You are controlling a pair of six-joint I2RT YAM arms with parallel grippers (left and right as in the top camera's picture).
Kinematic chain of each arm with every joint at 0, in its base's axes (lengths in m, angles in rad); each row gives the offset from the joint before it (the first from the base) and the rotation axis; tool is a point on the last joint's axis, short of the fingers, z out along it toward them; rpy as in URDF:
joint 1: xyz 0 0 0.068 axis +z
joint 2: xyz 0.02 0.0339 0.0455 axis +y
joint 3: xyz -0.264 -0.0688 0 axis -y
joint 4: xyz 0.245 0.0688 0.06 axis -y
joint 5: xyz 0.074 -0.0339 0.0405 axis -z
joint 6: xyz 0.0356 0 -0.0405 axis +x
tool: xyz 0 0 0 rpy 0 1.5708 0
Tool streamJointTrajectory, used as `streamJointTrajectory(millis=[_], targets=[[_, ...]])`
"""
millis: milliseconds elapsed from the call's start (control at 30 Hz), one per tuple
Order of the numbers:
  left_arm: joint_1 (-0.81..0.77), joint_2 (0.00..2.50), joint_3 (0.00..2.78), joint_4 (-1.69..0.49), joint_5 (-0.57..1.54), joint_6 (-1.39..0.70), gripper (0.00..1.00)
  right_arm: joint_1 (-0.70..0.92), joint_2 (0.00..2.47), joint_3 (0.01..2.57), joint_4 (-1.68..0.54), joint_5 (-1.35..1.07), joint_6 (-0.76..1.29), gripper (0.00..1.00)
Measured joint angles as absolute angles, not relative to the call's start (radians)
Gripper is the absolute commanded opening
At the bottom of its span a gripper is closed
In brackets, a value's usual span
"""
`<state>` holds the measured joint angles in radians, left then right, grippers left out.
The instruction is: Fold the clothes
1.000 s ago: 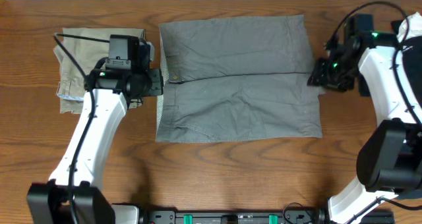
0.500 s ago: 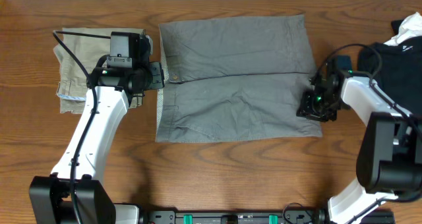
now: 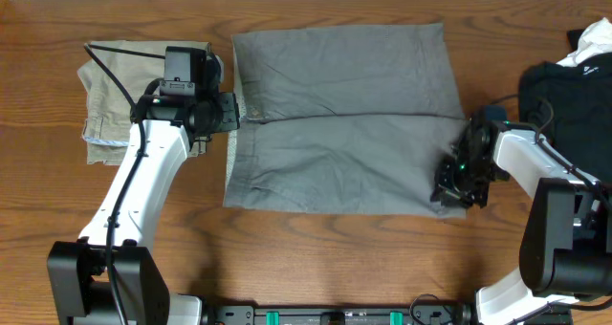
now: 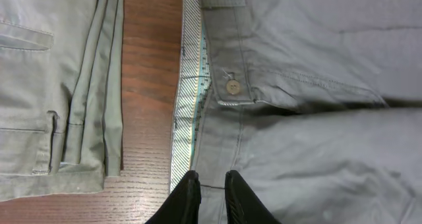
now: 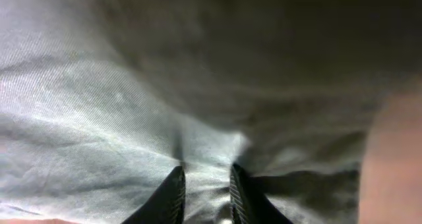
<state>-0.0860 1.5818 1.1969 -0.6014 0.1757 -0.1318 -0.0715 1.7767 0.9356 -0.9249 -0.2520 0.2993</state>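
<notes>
The mid-grey shorts (image 3: 344,115) lie spread flat in the middle of the table, waistband to the left. My left gripper (image 3: 229,115) sits at the waistband, its jaws nearly together over the waistband edge (image 4: 212,188) below the button (image 4: 232,86). My right gripper (image 3: 449,186) is at the shorts' lower right corner. Its jaws are part open at bunched grey cloth (image 5: 206,178), with creases running out from them. The folded khaki-beige pair (image 3: 105,96) lies at the left, also in the left wrist view (image 4: 53,85). The black top (image 3: 574,105) lies at the right.
A white cloth item (image 3: 593,38) lies at the top right beside the black top. Bare wooden table (image 3: 316,258) runs along the front. A strip of bare wood (image 4: 148,85) separates the khaki pair from the grey shorts.
My right gripper has moved down the shorts' right edge to the lower right corner, and the cloth there has shifted toward the front. My left gripper has stayed at the waistband.
</notes>
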Motion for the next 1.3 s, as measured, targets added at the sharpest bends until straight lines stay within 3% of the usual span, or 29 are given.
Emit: streamJointTrajectory(millis=[467,767,1033,1300], targets=[[-0.086,1.582,1.197,-0.602,0.176,-0.132,0.17,-0.072,1.811,0.918,-1.132,-0.220,0.323,0.31],[-0.086,1.582,1.196,-0.619,0.176,-0.136,0.17,-0.072,1.704,1.210,-1.225,-0.260,0.280,0.41],[-0.086,1.582,1.196,-0.621,0.176,-0.173,0.17,-0.072,1.573,1.316,-1.132,-0.191,0.251,0.31],[-0.086,1.582,1.196,-0.629,0.182,-0.188,0.17,-0.072,1.624,1.314,-1.017,-0.106,0.251,0.31]])
